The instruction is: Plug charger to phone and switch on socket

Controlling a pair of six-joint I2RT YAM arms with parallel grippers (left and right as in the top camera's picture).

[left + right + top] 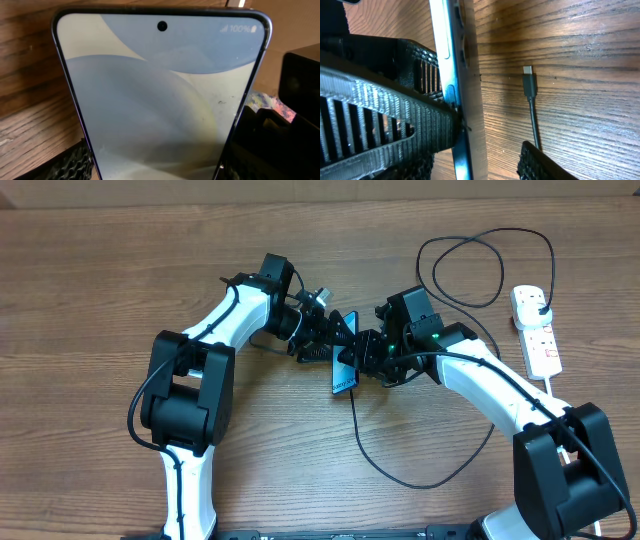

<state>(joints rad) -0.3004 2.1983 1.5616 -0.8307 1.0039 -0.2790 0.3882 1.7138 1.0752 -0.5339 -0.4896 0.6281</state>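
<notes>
The phone (343,370) is held tilted above the table's middle, between both grippers. In the left wrist view its blue-to-white screen (160,90) fills the frame. My left gripper (160,165) holds the phone across its width, with ribbed fingers (67,160) at both edges. My right gripper (477,167) is open around the phone's thin edge (454,75), with bare wood showing between the phone and its right finger (540,162). The charger (400,475) loops over the table. Its connector tip (529,82) lies flat beside the phone, and its black plug (540,305) sits in the white socket (536,330).
The socket lies at the right edge with its thick white cord (552,388) running toward the front. The black cable makes a loop (480,270) at the back right and a long curve in front of the right arm.
</notes>
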